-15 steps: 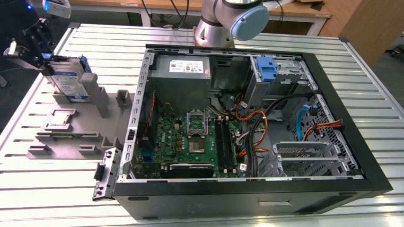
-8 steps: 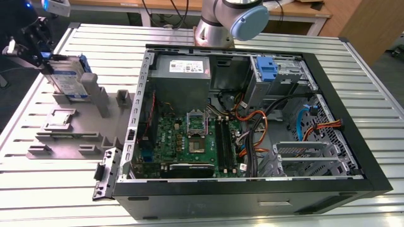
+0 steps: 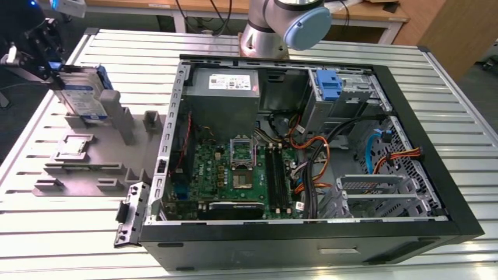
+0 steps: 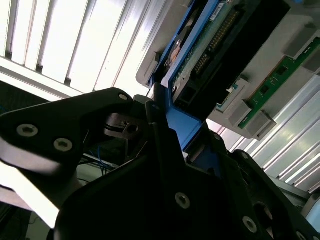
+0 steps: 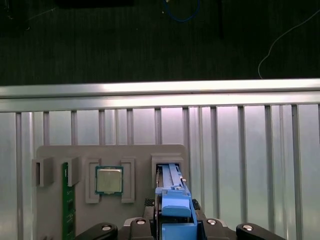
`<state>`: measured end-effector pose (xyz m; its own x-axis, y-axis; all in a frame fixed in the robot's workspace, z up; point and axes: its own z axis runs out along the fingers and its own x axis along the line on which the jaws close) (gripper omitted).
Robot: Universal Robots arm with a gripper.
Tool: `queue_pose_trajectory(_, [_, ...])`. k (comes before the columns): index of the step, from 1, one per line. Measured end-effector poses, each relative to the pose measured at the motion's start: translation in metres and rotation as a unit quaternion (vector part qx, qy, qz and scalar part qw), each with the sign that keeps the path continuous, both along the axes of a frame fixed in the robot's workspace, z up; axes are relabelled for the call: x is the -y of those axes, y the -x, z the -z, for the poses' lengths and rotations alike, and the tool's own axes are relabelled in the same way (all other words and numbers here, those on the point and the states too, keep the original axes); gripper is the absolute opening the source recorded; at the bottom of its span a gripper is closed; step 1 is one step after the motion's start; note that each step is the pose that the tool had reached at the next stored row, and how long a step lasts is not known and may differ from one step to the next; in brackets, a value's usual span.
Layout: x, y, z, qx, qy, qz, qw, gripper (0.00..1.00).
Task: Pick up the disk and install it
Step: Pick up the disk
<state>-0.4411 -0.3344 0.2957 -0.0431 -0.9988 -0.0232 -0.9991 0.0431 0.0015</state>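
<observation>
Leftward of the open black metal computer case (image 3: 311, 236) in the exterior view, the grey plastic fixture (image 3: 86, 169) holds the silver-grey, blue-framed disk (image 3: 81, 93) on edge, upright, with the black gripper (image 3: 49, 62) beside it, apparently clamped on its blue rim.

Ribbed aluminium with a satin sheen across the worktop (image 3: 140, 58), under a matt grey plastic holder (image 3: 86, 169) and a computer case (image 3: 311, 248) of black painted shell and bare dull sheet steel. Silver-grey metal and a white paper-like label on the disk (image 3: 80, 96), framed in smooth blue plastic, between matt black jaws of the gripper (image 5: 172, 230) studded with bright metal screw heads. Glossy green laminate on the motherboard (image 3: 225, 175), beside smooth plastic-sheathed cables (image 3: 315, 154).
</observation>
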Motion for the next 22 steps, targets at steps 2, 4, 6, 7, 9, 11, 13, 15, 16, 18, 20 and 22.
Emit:
queue_pose_trajectory(2, [0.0, 0.0, -0.0011, 0.0, 0.0, 0.0, 1.0, 0.37])
queue_pose_trajectory(4, [0.0, 0.0, -0.0024, 0.0, 0.0, 0.0, 1.0, 0.37])
queue_pose_trajectory(6, [0.0, 0.0, -0.004, 0.0, 0.0, 0.0, 1.0, 0.37])
queue_pose_trajectory(7, [0.0, 0.0, -0.0048, 0.0, 0.0, 0.0, 1.0, 0.37])
queue_pose_trajectory(9, [0.0, 0.0, -0.0063, 0.0, 0.0, 0.0, 1.0, 0.37])
queue_pose_trajectory(11, [0.0, 0.0, -0.0077, 0.0, 0.0, 0.0, 1.0, 0.37])
queue_pose_trajectory(13, [0.0, 0.0, -0.009, 0.0, 0.0, 0.0, 1.0, 0.37])
queue_pose_trajectory(15, [0.0, 0.0, -0.0104, 0.0, 0.0, 0.0, 1.0, 0.37])
queue_pose_trajectory(16, [0.0, 0.0, -0.0111, 0.0, 0.0, 0.0, 1.0, 0.37])
queue_pose_trajectory(18, [0.0, 0.0, -0.0126, 0.0, 0.0, 0.0, 1.0, 0.37])
queue_pose_trajectory(20, [0.0, 0.0, -0.0139, 0.0, 0.0, 0.0, 1.0, 0.37])
queue_pose_trajectory(22, [0.0, 0.0, -0.0153, 0.0, 0.0, 0.0, 1.0, 0.37])
